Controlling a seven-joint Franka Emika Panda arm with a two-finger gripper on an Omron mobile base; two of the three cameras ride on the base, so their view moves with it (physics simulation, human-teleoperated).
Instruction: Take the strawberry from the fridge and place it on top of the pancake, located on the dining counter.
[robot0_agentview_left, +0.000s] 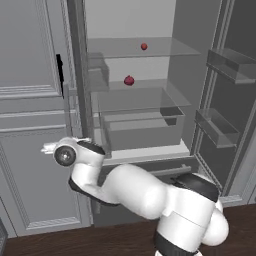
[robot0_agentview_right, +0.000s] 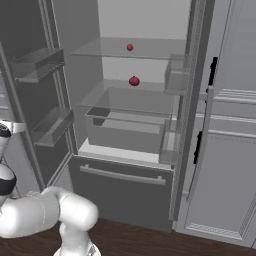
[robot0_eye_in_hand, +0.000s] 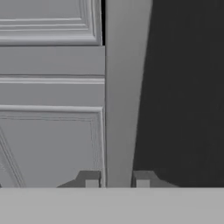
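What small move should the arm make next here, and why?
Probably close the gripper firmly on the pale bar handle: its fingertips flank the bar closely. The strawberry sits on the top shelf, untouched.

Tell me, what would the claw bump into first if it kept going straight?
Probably the fridge's pale bar handle. The claw straddles it already, one finger on each side.
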